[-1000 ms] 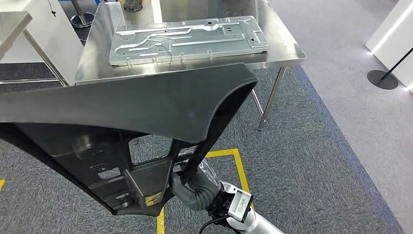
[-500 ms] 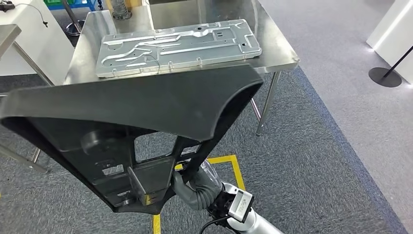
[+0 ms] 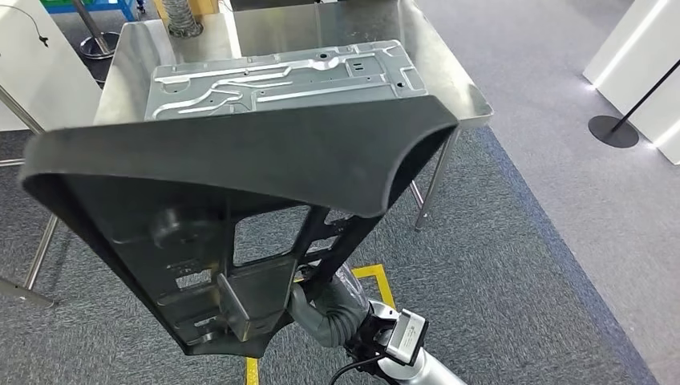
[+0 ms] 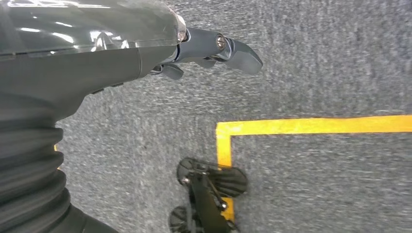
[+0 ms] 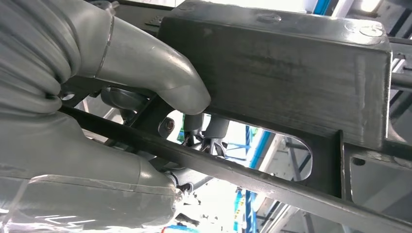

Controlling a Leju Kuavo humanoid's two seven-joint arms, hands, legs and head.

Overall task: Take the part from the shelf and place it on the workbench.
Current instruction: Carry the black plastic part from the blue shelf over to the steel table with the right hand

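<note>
Right hand (image 3: 321,309) grips the lower edge of the large black part (image 3: 240,184), its thumb (image 5: 160,77) and darker fingers (image 5: 204,128) closed around a rib of the part's open framework, as the right wrist view shows. Carried upright and tilted, the part is held in the air over the grey carpet (image 3: 513,273), just short of the steel tabletop (image 3: 449,80), and from the head view its broad curved upper panel hides the tabletop's near edge. A stamped metal plate (image 3: 281,80) already lies across much of the tabletop. Left hand (image 4: 214,51) hangs over the carpet near a yellow floor line (image 4: 311,126), holding nothing, its fingers open and extended.

Likely hazards, judged from this arrangement: the part is gripped at one low point only, so its tall, wide body could swing or twist in the grasp; its upper panel could strike the tabletop edge; and setting it down could land it on the metal plate, where it might slide or rest unevenly.
</note>
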